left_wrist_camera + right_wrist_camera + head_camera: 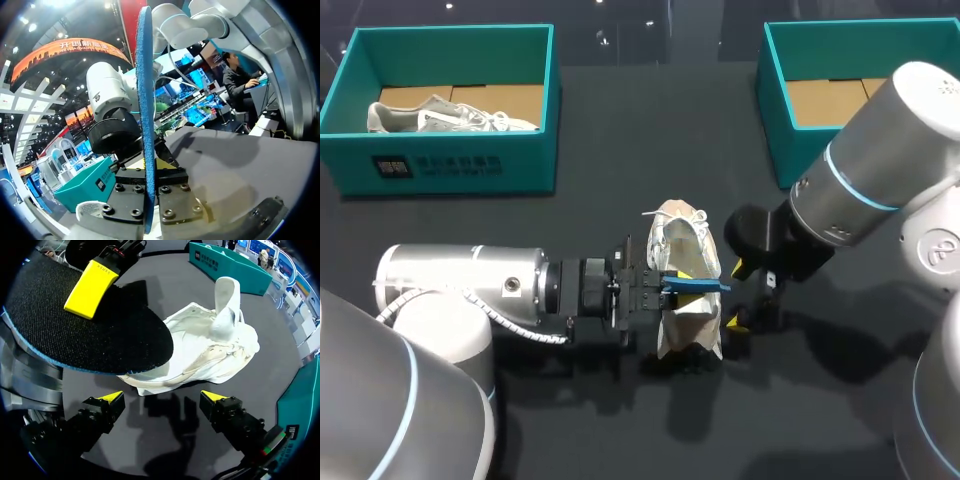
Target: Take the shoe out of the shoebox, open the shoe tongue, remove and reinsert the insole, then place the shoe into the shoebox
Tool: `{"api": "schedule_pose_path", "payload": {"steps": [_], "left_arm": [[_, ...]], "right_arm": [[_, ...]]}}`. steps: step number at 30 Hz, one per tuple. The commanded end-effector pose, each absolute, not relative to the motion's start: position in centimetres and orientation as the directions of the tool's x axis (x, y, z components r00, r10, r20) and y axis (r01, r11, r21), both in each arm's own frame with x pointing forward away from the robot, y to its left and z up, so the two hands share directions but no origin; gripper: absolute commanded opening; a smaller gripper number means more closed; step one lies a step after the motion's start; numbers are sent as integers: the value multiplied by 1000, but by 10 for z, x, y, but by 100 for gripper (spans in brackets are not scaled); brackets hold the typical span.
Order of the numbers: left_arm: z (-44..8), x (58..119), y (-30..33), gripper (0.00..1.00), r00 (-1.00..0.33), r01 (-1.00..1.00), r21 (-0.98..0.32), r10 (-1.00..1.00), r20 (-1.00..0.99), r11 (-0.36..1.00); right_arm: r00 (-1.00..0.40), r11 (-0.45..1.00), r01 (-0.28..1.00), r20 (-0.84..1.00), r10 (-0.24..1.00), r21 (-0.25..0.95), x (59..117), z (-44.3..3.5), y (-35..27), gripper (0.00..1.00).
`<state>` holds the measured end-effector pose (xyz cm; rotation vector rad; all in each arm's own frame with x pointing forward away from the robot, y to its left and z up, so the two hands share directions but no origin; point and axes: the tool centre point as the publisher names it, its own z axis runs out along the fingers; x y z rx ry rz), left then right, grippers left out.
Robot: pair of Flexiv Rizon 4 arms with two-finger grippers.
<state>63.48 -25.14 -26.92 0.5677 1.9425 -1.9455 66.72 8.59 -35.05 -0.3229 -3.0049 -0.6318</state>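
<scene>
Centrally, the white shoe [685, 250] lay on the table [620, 130], with the left gripper [660, 288] clamped on the insole [700, 285] above it. At the shoe's 4 o'clock, the right gripper [737, 295] stood with fingers apart. The left shoebox [450, 160] sat at 10 o'clock and the right shoebox [780, 110] at 2, with bare tabletop between them.

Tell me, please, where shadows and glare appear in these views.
Head view: glare on the right arm; soft shadows on the table around the shoe. Right wrist view: a dark shadow lies on the table under the open right gripper. Left wrist view: a broad shadow crosses the table beyond the insole.
</scene>
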Motion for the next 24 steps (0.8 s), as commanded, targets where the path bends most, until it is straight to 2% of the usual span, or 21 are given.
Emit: {"api": "schedule_pose_path", "payload": {"steps": [1,24], "left_arm": [[-270,632,-249,0,-863,504,-863,39,-504,-18],[-274,631,-250,0,-814,572,-818,79,-575,-58]], "right_arm": [[-978,900,209,92,188,382,667,-352,91,100],[-980,896,198,95,175,397,665,-355,95,100]]}}
